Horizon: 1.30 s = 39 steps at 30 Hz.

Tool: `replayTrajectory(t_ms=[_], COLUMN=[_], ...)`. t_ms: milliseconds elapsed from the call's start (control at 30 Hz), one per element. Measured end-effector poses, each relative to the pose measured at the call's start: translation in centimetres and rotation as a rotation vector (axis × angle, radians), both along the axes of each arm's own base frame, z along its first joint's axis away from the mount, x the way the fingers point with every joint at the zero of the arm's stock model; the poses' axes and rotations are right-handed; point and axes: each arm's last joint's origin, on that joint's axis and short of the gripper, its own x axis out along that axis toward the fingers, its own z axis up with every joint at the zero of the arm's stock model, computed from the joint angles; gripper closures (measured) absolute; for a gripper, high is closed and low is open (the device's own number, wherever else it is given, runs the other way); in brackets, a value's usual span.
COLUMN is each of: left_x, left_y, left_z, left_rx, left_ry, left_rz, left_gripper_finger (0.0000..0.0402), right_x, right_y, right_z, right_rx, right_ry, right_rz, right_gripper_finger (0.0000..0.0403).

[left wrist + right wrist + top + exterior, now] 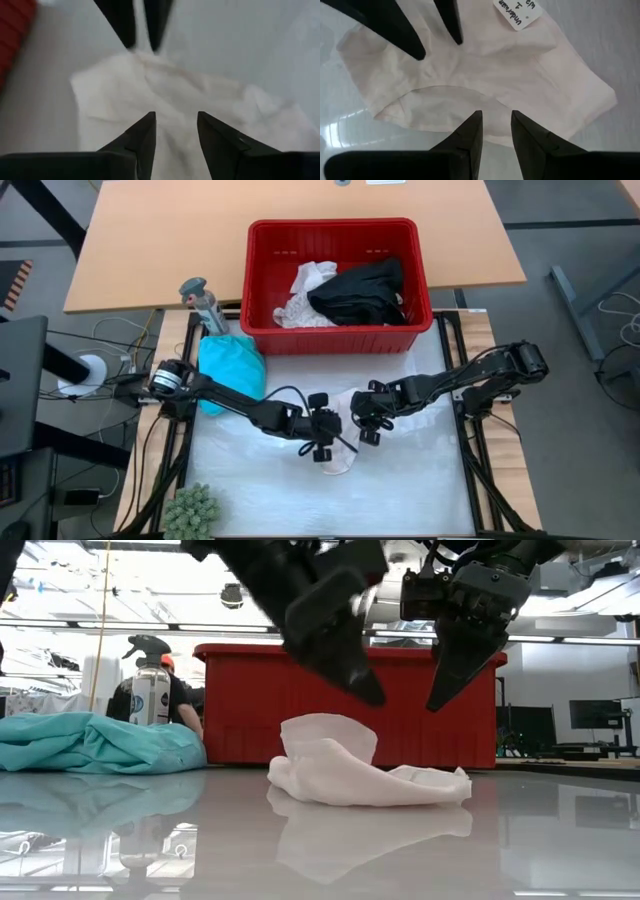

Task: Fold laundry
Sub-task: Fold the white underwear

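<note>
Low view: glossy table (560, 840) (reflective)

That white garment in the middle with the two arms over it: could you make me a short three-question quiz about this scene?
1. True or false: the white garment lies inside the red basket.
2. Which lies beside the spray bottle? A) teal garment B) black garment C) fuzzy green plant
3. Fill in: the left end effector and right end effector both hover over the ___ garment, with a gap between each one's fingers.

Key: 1 false, it is on the table; 2 A; 3 white.
</note>
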Motion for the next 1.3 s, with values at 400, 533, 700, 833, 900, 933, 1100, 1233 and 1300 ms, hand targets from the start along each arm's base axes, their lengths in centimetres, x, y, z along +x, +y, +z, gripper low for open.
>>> replayTrajectory(t_ms=[400,533,700,833,900,933,1100,1233,1300], left_x=[-4.0,-4.7,-5.1,-5.4,-5.5,-5.5,-5.7,-5.7,-5.7], left_y=[-2.0,-3.1,-4.2,-4.8,-5.0,-5.1,-5.5,-5.6,-5.6], left_z=[1.9,1.7,1.7,1.6,1.6,1.6,1.6,1.6,1.6], left_rx=[0.157,0.137,0.137,0.130,0.126,0.125,0.122,0.115,0.110], left_ry=[0.183,0.209,0.201,0.200,0.196,0.196,0.193,0.190,0.188], left_rz=[0.176,0.167,0.150,0.146,0.143,0.142,0.134,0.141,0.146], left_gripper_finger=[0.0302,0.0309,0.0311,0.0311,0.0311,0.0311,0.0311,0.0311,0.0311], right_x=[1.0,1.9,3.2,4.1,4.6,4.8,5.2,5.2,5.1], right_y=[2.1,3.3,4.0,4.1,4.0,4.0,3.4,3.2,3.2], right_z=[0.7,0.6,-1.2,-2.8,-3.0,-3.1,-3.9,-3.9,-3.8], right_rx=[-0.150,-0.240,-0.319,-0.379,-0.416,-0.431,-0.444,-0.436,-0.435], right_ry=[-0.155,-0.251,-0.254,-0.198,-0.191,-0.187,-0.155,-0.143,-0.144], right_rz=[0.320,0.470,0.574,0.564,0.549,0.538,0.520,0.503,0.502], right_gripper_finger=[0.0275,0.0275,0.0270,0.0247,0.0234,0.0227,0.0204,0.0213,0.0232])
